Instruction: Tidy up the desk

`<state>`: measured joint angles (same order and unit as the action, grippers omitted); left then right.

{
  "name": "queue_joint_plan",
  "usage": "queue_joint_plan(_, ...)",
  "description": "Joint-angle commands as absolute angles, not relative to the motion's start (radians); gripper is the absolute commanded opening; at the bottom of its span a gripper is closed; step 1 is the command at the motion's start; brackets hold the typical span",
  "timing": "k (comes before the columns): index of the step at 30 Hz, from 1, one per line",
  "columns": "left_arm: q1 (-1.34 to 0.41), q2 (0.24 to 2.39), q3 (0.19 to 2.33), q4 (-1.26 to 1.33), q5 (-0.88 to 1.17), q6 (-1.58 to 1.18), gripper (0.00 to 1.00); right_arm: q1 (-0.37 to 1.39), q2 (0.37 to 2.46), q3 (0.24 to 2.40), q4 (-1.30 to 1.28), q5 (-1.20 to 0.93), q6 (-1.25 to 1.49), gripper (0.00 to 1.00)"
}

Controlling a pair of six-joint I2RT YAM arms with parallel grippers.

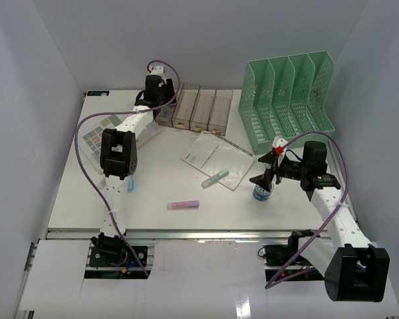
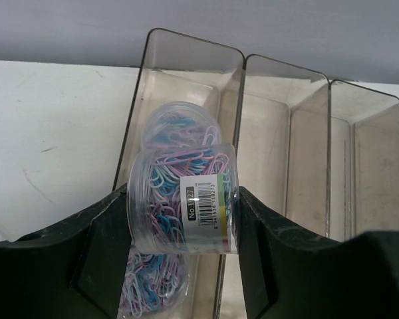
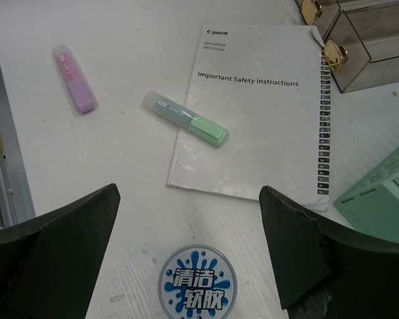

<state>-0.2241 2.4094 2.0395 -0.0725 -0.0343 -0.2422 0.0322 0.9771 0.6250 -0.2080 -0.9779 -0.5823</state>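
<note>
The white desk (image 1: 153,222) bears scattered stationery. My left gripper (image 1: 162,105) is at the back, shut on a clear round box of pastel paper clips (image 2: 166,193), whose label faces the camera. The box hangs over the leftmost of the clear brownish bins (image 2: 186,73); two more such boxes show inside the bin, above and below it. My right gripper (image 3: 189,193) is open just above a round jar with a blue splash lid (image 3: 197,282), nothing between its fingers. A green highlighter (image 3: 186,118) lies on the edge of a white instruction booklet (image 3: 253,113), and a pink highlighter (image 3: 75,78) lies apart.
A green mesh file rack (image 1: 289,100) stands at the back right. The row of bins (image 1: 196,109) sits left of it. A sheet with colour patches (image 1: 96,138) and a small blue item (image 1: 130,184) lie by the left arm. A silver rail (image 1: 186,234) runs along the near edge.
</note>
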Motion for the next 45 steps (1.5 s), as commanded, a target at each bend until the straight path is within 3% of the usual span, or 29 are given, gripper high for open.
queue_joint_plan(1, -0.216, 2.431, 2.091, -0.009, -0.083, -0.227, 0.34, 0.028, 0.982, 0.635, -0.183, -0.987, -0.577, 0.92)
queue_joint_plan(7, -0.216, 2.469, 2.118, 0.044, -0.09, -0.225, 0.49, 0.029, 0.985, 0.635, -0.184, -0.979, -0.58, 0.92)
queue_joint_plan(10, -0.216, 2.474, 2.128, 0.052, -0.1, -0.227, 0.77, 0.028, 0.986, 0.635, -0.184, -0.976, -0.582, 0.92)
queue_joint_plan(15, -0.216, 2.459, 2.134, 0.053, -0.097, -0.233, 0.96, 0.028, 0.986, 0.634, -0.185, -0.975, -0.585, 0.92)
queue_joint_plan(23, -0.215, 2.333, 2.112, 0.033, -0.053, -0.261, 0.98, 0.028, 0.982, 0.628, -0.192, -0.973, -0.601, 0.92)
queue_joint_plan(27, -0.215, 2.172, 1.98, 0.006, 0.049, -0.274, 0.98, 0.028, 0.982, 0.624, -0.204, -0.972, -0.616, 0.91)
queue_joint_plan(38, -0.197, 1.342, 1.104, -0.036, 0.425, -0.323, 0.98, 0.028, 1.051, 0.707, -0.383, -0.856, -0.71, 0.91)
queue_joint_plan(42, -0.189, 1.041, 0.769, -0.089, 0.477, -0.31, 0.98, 0.058, 1.087, 0.778, -0.566, -0.781, -0.781, 0.9)
queue_joint_plan(45, -0.189, 0.856, 0.658, -0.191, 0.447, -0.263, 0.98, 0.096, 1.1, 0.811, -0.624, -0.677, -0.796, 0.9)
